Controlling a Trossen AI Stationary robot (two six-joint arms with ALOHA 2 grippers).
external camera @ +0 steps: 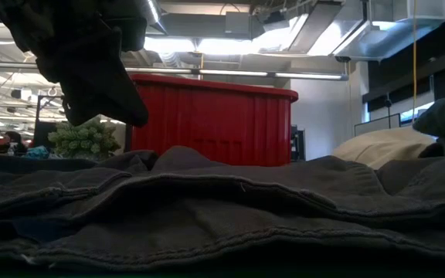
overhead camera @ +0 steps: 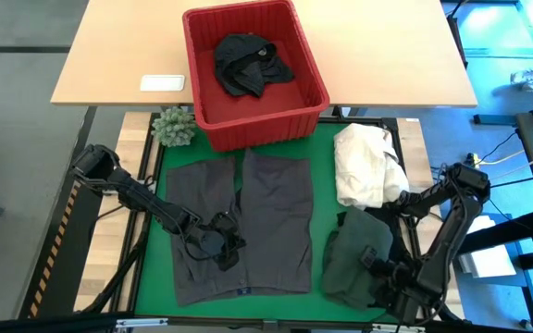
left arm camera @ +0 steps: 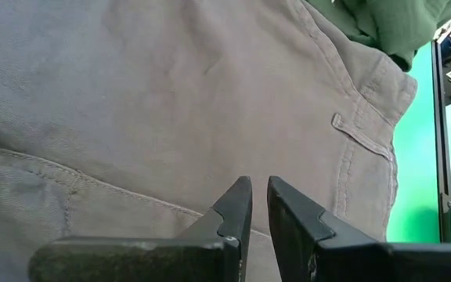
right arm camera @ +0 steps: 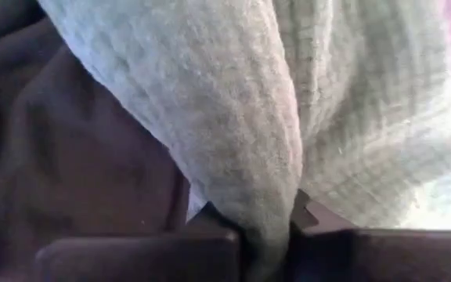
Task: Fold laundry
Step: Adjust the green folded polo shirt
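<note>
Quickly, left to right: small green plant (overhead camera: 174, 126) at the far left edge of the green mat (overhead camera: 320, 176). My left tool (overhead camera: 218, 242) sits over the dark grey shorts (overhead camera: 276, 213), which lie spread flat on the mat; its fingers (left arm camera: 237, 205) are nearly shut with a thin gap, gripping nothing. Red basket (overhead camera: 213, 129) stands on the surface beyond the shorts, with a black garment (overhead camera: 248, 63) bunched inside. White card (overhead camera: 162, 82) lies left of the basket. Cream-white cloth heap (overhead camera: 364, 166) is on the mat's right side. Near it, toward me, lies the dark green garment (overhead camera: 354, 264), crumpled. My right tool (overhead camera: 378, 264) is clamped on a fold of that green fabric, as the wrist view shows.
</note>
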